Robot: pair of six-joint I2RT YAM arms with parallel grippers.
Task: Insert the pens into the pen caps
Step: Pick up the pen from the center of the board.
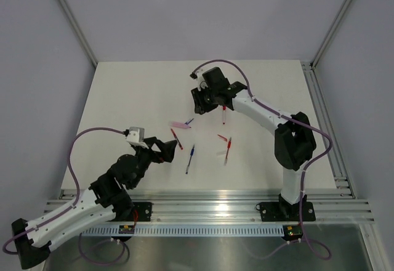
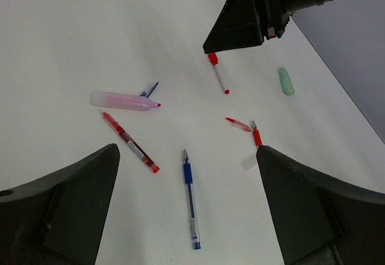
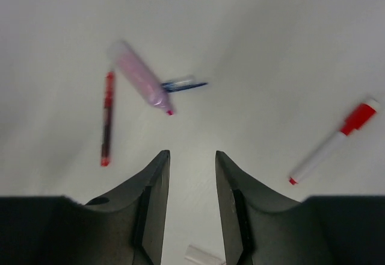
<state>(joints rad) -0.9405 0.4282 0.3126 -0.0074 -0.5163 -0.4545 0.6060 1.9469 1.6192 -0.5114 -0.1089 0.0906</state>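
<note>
Pens lie scattered mid-table. A blue pen (image 2: 190,199) lies lengthwise between my wide-open left gripper (image 2: 187,150), which hovers above it. To its left are a red pen (image 2: 130,142), a thick pink pen (image 2: 123,100) and a small blue pen cap (image 2: 148,89). A red-and-white pen (image 2: 219,73), a short red cap (image 2: 238,124) and another red pen (image 2: 256,135) lie to the right. My right gripper (image 3: 192,153) hangs over bare table with its jaws partly apart and nothing between the tips. The pink pen (image 3: 141,77) lies ahead of it.
A green piece (image 2: 286,81) lies far right, by the right arm. A clear piece (image 2: 248,162) sits next to the right-hand red pen. The same clear piece (image 3: 204,256) shows low between the right jaws. The aluminium rail (image 1: 215,200) runs along the near edge.
</note>
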